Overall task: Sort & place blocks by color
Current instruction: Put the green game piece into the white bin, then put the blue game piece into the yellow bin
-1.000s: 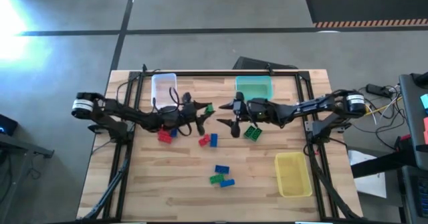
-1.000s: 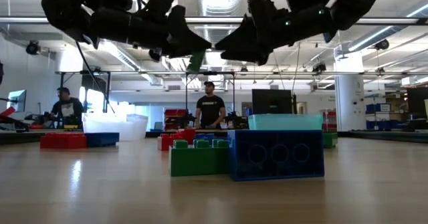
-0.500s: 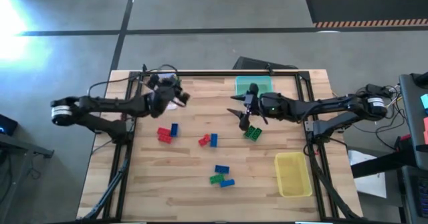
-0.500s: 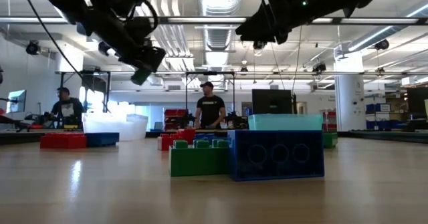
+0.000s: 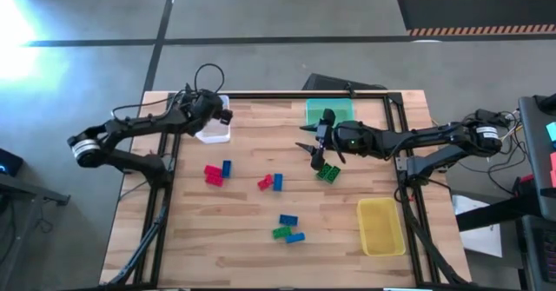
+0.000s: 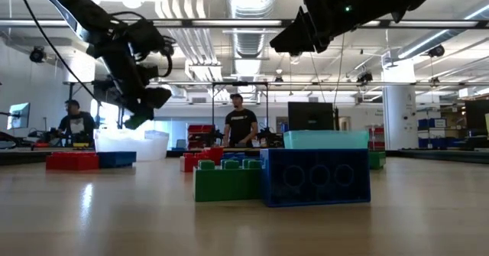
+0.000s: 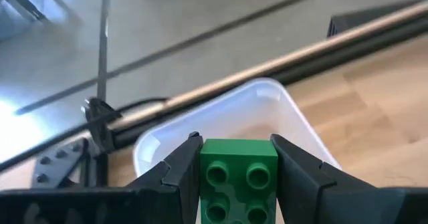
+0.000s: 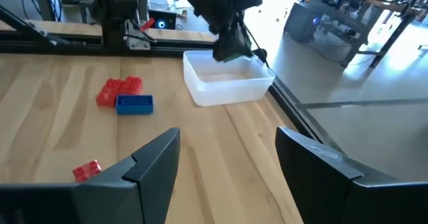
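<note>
My left gripper (image 5: 219,115) hovers over the clear bin (image 5: 212,133) at the table's far left, shut on a green block (image 7: 239,180). My right gripper (image 5: 316,155) is open and hangs in the air above the table's middle right, just beside a green block (image 5: 328,173) that lies flat on the wood. Loose blocks rest on the table: a red (image 5: 213,175) and blue (image 5: 226,168) pair, another red (image 5: 264,183) and blue (image 5: 277,181) pair, and a blue-green-blue cluster (image 5: 287,228) nearer the front edge. My left gripper pinches the green block by two opposite side walls (image 7: 204,177), one finger (image 7: 180,177) on each side, with the studded top facing the wrist camera. The block is lifted clear and hangs over the clear bin's (image 7: 227,117) open top.
A teal bin (image 5: 330,110) stands at the far edge behind my right gripper, and a yellow bin (image 5: 380,226) sits near the front right. Black frame rails run along the table's left, right and far edges. People stand in the room beyond the table.
My left gripper has carried the green block from the table's middle toward the far left, ending over the clear bin. My right gripper has drawn back a little toward the right edge and then kept still, staying open.
</note>
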